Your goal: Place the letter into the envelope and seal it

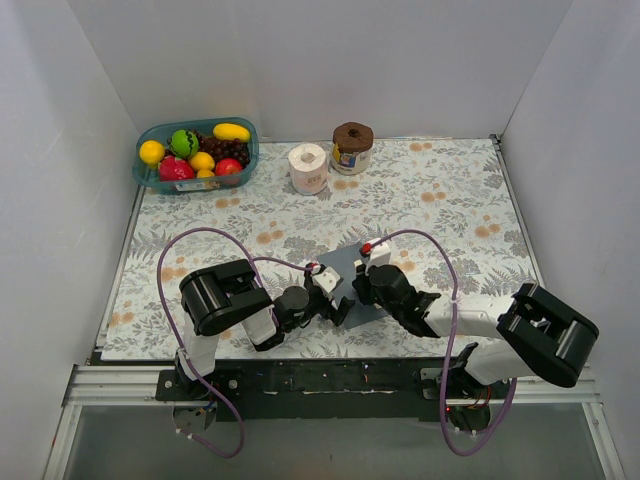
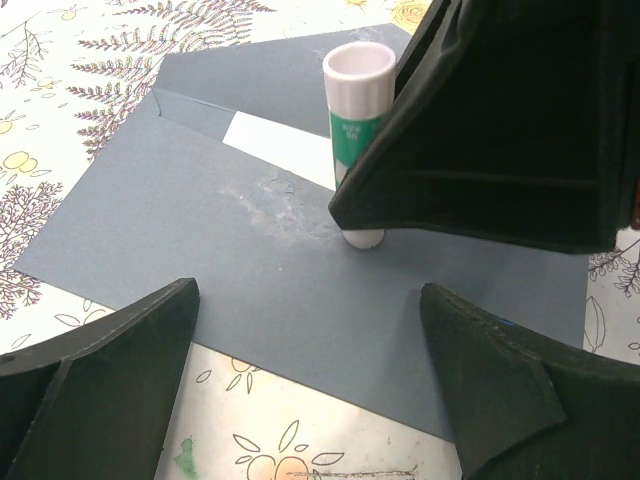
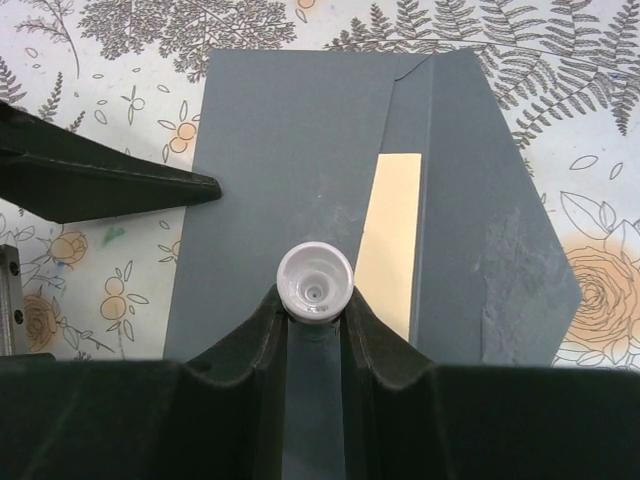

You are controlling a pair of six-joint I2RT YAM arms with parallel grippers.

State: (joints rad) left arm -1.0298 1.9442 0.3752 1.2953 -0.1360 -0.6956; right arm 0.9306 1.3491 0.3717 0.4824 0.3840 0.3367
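The envelope (image 3: 290,150) lies flat on the bench (image 1: 450,200) between the two arms, and the right gripper (image 3: 315,300) is working right over it. That gripper is closed partway around a glue stick (image 3: 315,283), a white tube with a green label, pinched between its two fingers. The stick stands upright with its lower end touching the envelope's grey face. Just beside that end, a whitish smear (image 2: 280,205) marks the paper.

The letter (image 3: 392,240) sits inside the envelope. Only a narrow cream strip of it shows at the mouth, between the pocket edge and the flap. The flap (image 3: 500,250) is folded open and lies flat on the bench, with a rough, scuffed-looking patch on its inner side.

The left gripper (image 2: 310,300) has its jaws spread wide and holds nothing. It hangs low at the near edge of the envelope, its fingers to either side of the view with the glue stick straight ahead of them. From the right wrist view, one of its fingers (image 3: 100,180) reaches in over the floral cloth just beside the envelope's edge. Whether it touches the paper is unclear.

At the far side of the bench, well apart from the arms, stand a teal basket of fruit (image 1: 195,150), a toilet roll (image 1: 308,167) and a jar with a brown lid (image 1: 351,147).
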